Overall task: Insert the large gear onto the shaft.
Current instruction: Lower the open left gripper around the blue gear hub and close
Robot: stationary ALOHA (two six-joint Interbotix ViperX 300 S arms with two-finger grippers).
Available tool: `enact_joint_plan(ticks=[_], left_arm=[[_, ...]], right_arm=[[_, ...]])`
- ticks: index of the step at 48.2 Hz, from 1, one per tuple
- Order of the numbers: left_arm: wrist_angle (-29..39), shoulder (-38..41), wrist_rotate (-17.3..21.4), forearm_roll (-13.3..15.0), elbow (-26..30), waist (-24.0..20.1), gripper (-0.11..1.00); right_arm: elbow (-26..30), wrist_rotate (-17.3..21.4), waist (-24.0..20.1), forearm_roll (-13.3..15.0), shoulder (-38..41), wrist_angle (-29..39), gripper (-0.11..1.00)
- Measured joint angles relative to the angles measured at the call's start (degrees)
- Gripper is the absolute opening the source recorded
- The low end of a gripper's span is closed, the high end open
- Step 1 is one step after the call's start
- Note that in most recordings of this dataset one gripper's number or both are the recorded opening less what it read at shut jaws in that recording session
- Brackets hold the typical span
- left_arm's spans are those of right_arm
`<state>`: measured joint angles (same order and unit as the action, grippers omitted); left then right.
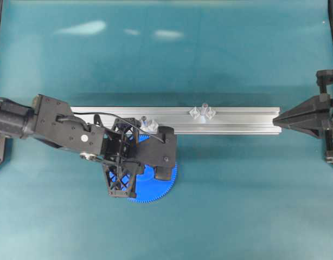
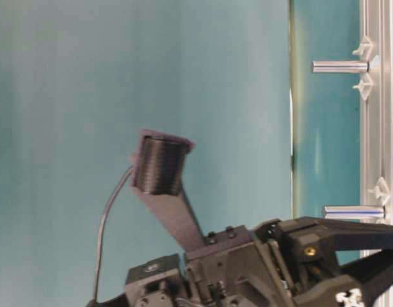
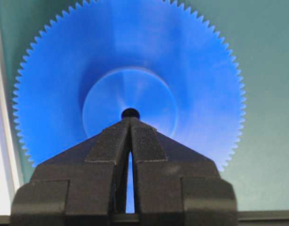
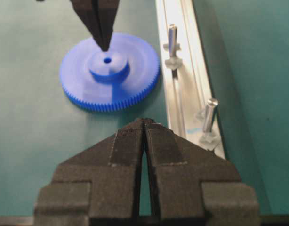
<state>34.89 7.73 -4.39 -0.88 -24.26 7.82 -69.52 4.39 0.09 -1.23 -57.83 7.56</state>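
Large gear (image 1: 155, 187) lies flat on the teal bench (image 1: 237, 195), lower centre of the overhead view, just below the aluminium rail (image 1: 231, 120) and half hidden under the left arm. Left gripper (image 3: 130, 123) is closed, empty, tips together right over the hub by the centre hole; the right wrist view shows the tips (image 4: 103, 44) above the hub, contact unclear. Two shafts stand on the rail: the near shaft (image 1: 146, 123) beside the gear, upper edge of the left gripper; the far shaft (image 1: 203, 111) mid-rail with diamond mounts either side. Right gripper (image 4: 144, 123) is closed on nothing, parked at the rail's right end in the overhead view.
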Motion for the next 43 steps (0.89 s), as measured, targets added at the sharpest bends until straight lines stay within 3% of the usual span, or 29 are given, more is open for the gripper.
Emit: enact_joint_plan(ticks=[24,34,38,43], left_arm=[[0.4,0.2,0.0,-0.1,0.1,0.0,0.01],[1.2,0.6,1.9,-0.2,0.2,0.0,0.02],[2.1,0.7,2.7,-0.2,0.5,-0.1,0.09],[3.3,0.9,2.7,-0.2,1.0,0.0,0.31]], right_arm=[[-0.2,0.0,0.0,0.0,-0.9,0.1,0.08],[-0.3,0.0,0.0,0.0,-0.9,0.1,0.08],[-0.3,0.0,0.0,0.0,-0.9,0.1,0.08],[-0.4,0.0,0.0,0.0,-0.9,0.1,0.08]])
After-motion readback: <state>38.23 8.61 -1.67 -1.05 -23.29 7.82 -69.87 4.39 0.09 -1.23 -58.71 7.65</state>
